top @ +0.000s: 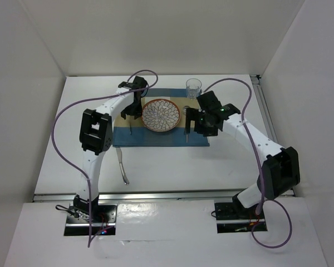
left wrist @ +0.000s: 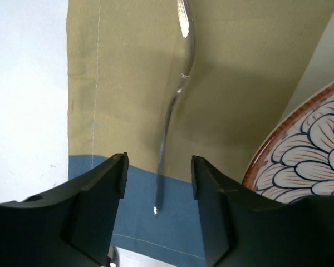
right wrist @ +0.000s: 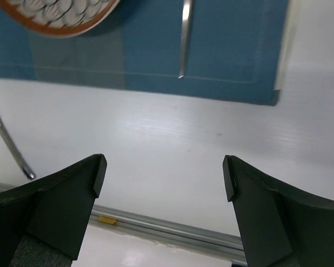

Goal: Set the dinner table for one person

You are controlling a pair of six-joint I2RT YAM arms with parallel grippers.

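dinner table (top: 172,167): plain white, railed edges | left gripper (left wrist: 158,167): parted astride utensil (left wrist: 175,105), maybe fork | right gripper (right wrist: 164,164): wide

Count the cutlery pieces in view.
3 cutlery pieces: one on the placemat left of the plate, one right of it, one on the table off the placemat's near edge. More could be hidden.

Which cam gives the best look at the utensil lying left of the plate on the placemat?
Left wrist: the utensil runs close up along the placemat, its handle end inside the open left gripper. Top external shows it only as a thin sliver beside the plate. Right wrist does not show it.
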